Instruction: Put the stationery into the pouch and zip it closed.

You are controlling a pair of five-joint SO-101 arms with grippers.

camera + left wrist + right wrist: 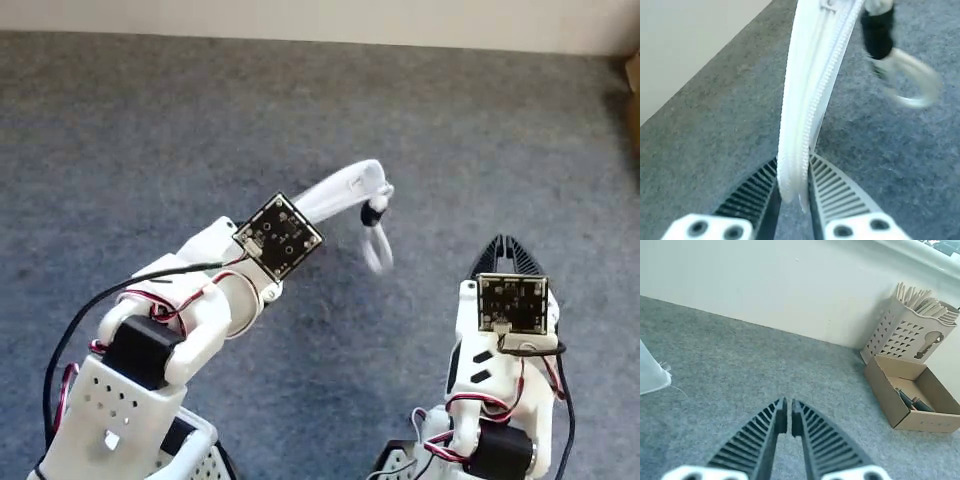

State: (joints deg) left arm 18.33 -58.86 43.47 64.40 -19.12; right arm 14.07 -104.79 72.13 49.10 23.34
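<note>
My left gripper (pixel 792 182) is shut on the zip edge of a white pouch (pixel 812 95) and holds it up off the grey carpet. In the high view the pouch (pixel 345 190) sticks out from under the left wrist camera board, with a black zip pull (pixel 373 212) and a pale ring (pixel 377 247) dangling from its far end. The same pull (pixel 877 34) and ring (pixel 912 85) hang beside the zipper in the left wrist view. My right gripper (pixel 510 252) sits apart to the right, high over the carpet, shut with nothing in it (pixel 789 422). A corner of the pouch (pixel 651 375) shows there.
A perforated wooden holder (pixel 912 330) with sticks and an open cardboard box (pixel 910 395) holding dark pens stand by the pale wall. Grey carpet (pixel 200 130) spreads around both arms.
</note>
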